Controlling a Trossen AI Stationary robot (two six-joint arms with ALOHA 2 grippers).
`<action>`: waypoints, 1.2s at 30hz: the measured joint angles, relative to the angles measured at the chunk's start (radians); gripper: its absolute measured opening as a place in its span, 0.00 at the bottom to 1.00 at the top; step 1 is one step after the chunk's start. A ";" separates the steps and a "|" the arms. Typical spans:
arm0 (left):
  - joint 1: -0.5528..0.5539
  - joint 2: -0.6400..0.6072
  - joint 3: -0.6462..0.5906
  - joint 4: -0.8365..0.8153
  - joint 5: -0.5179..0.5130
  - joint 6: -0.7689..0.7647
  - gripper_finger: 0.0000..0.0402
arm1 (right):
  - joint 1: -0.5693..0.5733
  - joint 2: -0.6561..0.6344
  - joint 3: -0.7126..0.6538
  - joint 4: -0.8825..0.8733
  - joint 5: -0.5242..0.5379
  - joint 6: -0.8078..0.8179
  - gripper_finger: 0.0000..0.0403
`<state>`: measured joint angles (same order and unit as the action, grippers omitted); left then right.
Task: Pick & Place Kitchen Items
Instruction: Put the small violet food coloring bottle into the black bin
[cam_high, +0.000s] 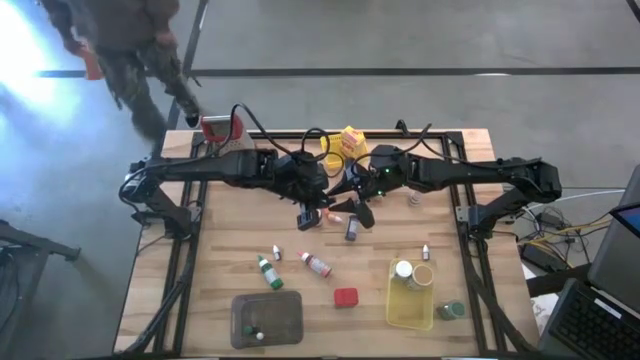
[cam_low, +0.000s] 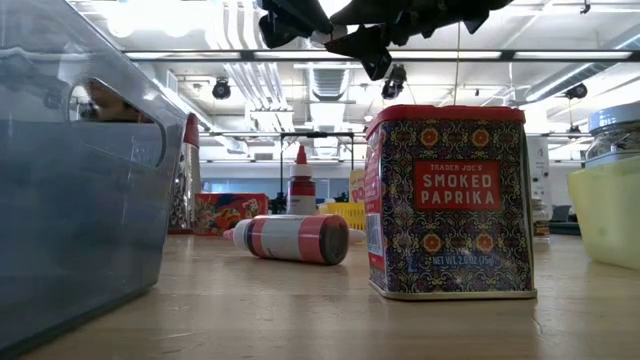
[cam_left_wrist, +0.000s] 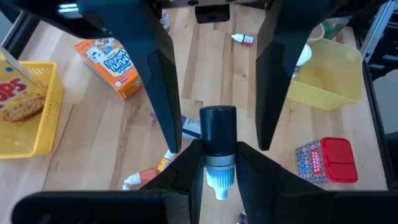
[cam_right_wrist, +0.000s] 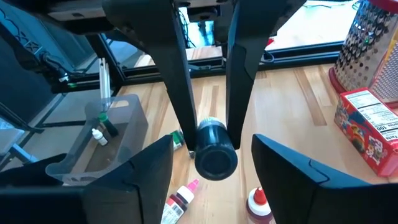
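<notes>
We're early-to-mid: left end effector (cam_left_wrist: 212, 163) pinches a black-capped bottle (cam_left_wrist: 217, 149) above mid-surface, right end effector (cam_right_wrist: 211, 171) spread around its cap for handover; a few items sit in the yellow bin (cam_high: 398, 312) and grey tray (cam_high: 285, 318), most still loose.

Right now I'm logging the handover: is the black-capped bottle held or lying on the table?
Held: the left gripper fingers clamp the black-capped bottle above the table.
</notes>
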<state>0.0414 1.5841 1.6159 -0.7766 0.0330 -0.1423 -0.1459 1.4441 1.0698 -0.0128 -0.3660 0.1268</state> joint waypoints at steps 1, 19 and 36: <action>0.000 0.000 0.003 0.000 0.000 0.000 0.21 | 0.000 0.000 0.000 0.000 0.000 0.000 0.52; 0.000 0.000 0.001 -0.026 0.000 0.000 0.21 | 0.000 0.000 0.003 0.007 0.001 -0.008 0.38; 0.000 0.000 0.000 -0.024 0.000 0.000 0.21 | 0.000 0.000 0.005 0.015 0.001 -0.004 0.29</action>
<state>0.0410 1.5841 1.6161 -0.8009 0.0334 -0.1421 -0.1463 1.4437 1.0748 0.0024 -0.3649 0.1227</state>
